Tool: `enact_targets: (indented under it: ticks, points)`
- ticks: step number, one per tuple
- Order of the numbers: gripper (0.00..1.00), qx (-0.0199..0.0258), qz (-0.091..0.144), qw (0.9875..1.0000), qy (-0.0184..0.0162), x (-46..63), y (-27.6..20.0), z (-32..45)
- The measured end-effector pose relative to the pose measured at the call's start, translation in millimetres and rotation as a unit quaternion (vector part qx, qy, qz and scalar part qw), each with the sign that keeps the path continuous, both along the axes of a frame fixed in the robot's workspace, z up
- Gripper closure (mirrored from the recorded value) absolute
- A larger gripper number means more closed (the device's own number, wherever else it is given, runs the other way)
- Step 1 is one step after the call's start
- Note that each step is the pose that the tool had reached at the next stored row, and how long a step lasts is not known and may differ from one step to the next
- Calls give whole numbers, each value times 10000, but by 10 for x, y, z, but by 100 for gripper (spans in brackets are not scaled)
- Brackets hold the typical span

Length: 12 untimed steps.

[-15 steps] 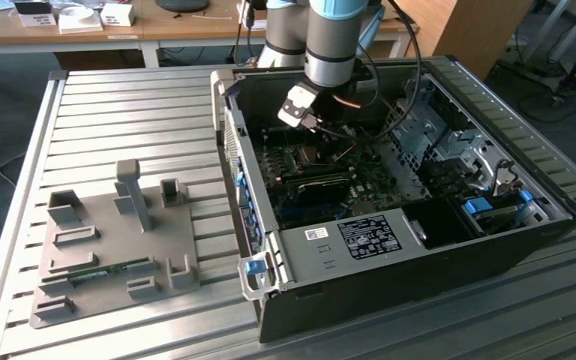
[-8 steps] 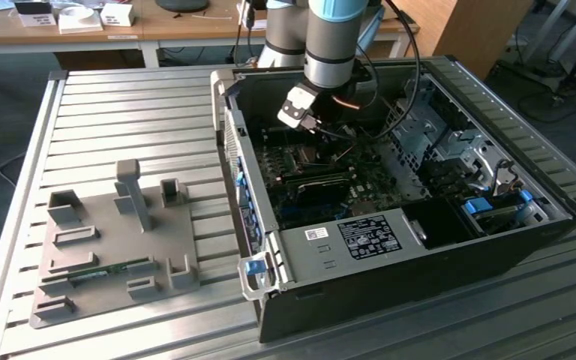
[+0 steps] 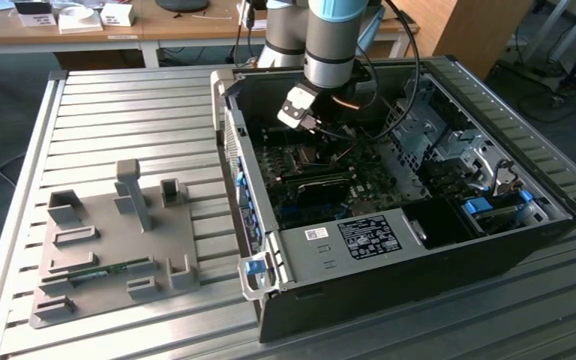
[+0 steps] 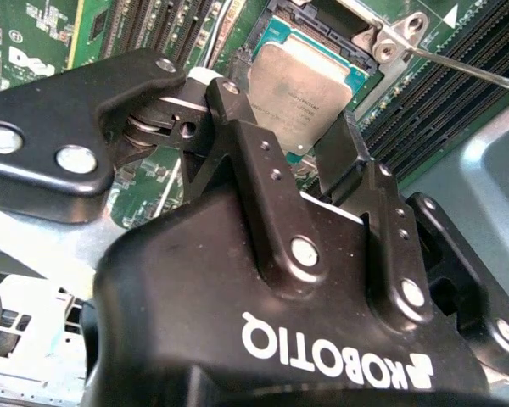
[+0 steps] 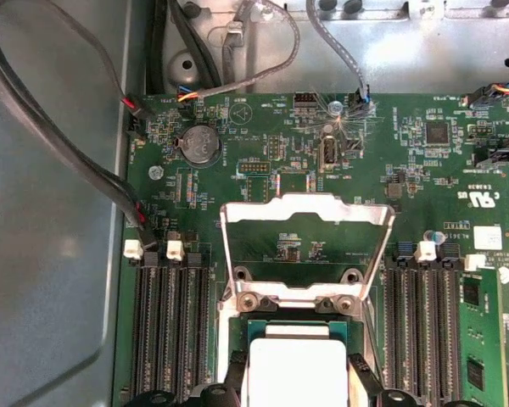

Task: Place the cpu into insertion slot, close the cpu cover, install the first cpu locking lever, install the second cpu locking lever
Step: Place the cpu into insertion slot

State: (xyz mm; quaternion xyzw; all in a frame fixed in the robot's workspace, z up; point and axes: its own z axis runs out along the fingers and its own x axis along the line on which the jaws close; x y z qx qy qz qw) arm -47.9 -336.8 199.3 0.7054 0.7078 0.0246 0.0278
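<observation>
We count one cpu (image 4: 310, 80), pale and square, lying inside the slot (image 4: 305, 17) on the green board (image 5: 424, 170). One gripper (image 4: 282, 106) stands over it. Its two fingers (image 4: 254, 161) are closed on the cpu's opposite edges (in the first wrist view their black tips (image 5: 236, 381) sit flush against its sides). One cover (image 5: 305, 202) stands open just beyond the cpu, and the board shows through its square opening. One thin lever (image 4: 471, 74) runs off from the slot's corner. Two banks of black memory slots (image 5: 170, 331) flank the slot, one at each side. One coin cell (image 5: 199, 144) sits on the board past the cover.

As for writing, the gripper's body carries one line of white lettering, and the board has small white print in many places.

In the exterior view one arm (image 3: 328, 37) reaches down into one open grey case (image 3: 398, 292). Inside it we see two printed labels (image 3: 368, 236), a large one with a small one beside it. The case lies on a slatted table (image 3: 118, 105). At the exterior view's left, apart from the case, one grey fixture (image 3: 183, 240) holds one green memory stick (image 3: 98, 271).
</observation>
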Motion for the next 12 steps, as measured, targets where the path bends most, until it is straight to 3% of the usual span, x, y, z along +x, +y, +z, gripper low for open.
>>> enact_targets:
  ticks: [12]
  points:
    - [46,-1,-2,10000,1,0,3,-12]
